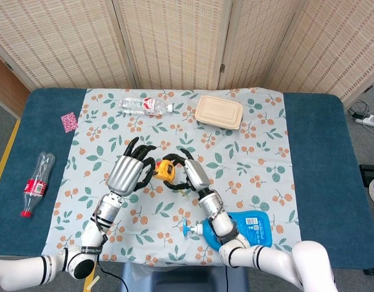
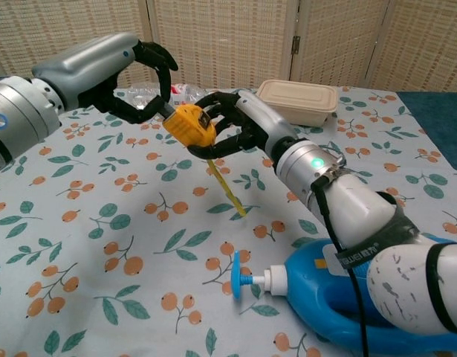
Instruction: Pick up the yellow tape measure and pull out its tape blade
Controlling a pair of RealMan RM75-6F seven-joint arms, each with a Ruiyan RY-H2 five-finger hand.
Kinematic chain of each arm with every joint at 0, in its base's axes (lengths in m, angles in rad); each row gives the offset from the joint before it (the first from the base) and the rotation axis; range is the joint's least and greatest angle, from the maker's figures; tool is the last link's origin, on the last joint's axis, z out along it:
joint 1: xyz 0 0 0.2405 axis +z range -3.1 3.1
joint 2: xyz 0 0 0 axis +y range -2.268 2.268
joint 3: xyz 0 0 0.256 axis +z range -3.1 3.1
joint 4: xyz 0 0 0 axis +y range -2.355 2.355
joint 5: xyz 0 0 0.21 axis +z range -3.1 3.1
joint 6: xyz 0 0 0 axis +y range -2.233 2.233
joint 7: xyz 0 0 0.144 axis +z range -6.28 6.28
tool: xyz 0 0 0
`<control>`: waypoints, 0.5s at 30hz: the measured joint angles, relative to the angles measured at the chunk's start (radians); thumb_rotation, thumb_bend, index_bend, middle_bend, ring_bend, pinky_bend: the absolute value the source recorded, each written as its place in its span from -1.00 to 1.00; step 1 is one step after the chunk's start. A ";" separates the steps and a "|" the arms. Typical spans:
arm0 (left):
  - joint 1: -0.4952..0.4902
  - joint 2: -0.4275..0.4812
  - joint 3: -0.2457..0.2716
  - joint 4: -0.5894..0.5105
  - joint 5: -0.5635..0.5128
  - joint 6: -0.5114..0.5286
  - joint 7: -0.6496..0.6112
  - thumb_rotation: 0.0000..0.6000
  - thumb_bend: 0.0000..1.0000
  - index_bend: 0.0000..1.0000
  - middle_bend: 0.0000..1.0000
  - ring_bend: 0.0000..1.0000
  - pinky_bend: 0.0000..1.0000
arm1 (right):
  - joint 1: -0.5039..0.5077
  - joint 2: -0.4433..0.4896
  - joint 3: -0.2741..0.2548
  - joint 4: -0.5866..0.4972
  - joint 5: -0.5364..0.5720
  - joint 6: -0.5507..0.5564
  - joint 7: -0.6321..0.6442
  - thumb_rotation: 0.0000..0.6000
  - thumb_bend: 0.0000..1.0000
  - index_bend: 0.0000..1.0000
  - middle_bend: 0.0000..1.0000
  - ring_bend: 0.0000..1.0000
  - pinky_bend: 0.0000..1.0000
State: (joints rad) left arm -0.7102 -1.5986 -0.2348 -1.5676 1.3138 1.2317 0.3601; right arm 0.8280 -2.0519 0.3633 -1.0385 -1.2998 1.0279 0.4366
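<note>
The yellow tape measure (image 1: 167, 170) (image 2: 189, 123) is held above the floral cloth near the table's middle. My right hand (image 1: 196, 176) (image 2: 239, 123) grips its case from the right, fingers wrapped around it. My left hand (image 1: 127, 171) (image 2: 143, 74) comes in from the left; its curled fingertips (image 2: 166, 104) pinch the grey piece sticking out at the case's left. A short length of yellow tape blade (image 2: 228, 186) hangs from the case, slanting down to the right, and its tip lies on the cloth.
A blue detergent bottle (image 1: 250, 228) (image 2: 347, 290) with a pump lies at the front right by my right forearm. A beige lunch box (image 1: 219, 112) (image 2: 296, 100) and a clear water bottle (image 1: 144, 106) sit at the back. A cola bottle (image 1: 36, 182) lies far left.
</note>
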 measured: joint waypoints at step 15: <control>0.051 0.027 -0.013 0.062 0.078 0.120 -0.115 1.00 0.12 0.16 -0.41 -0.47 -0.86 | -0.052 0.077 -0.021 -0.051 0.002 0.027 -0.040 1.00 -0.33 0.31 0.11 -0.23 -1.00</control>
State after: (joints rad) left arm -0.6596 -1.5719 -0.2479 -1.5057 1.3921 1.3520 0.2455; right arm 0.7761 -1.9751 0.3421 -1.0896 -1.2980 1.0552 0.3962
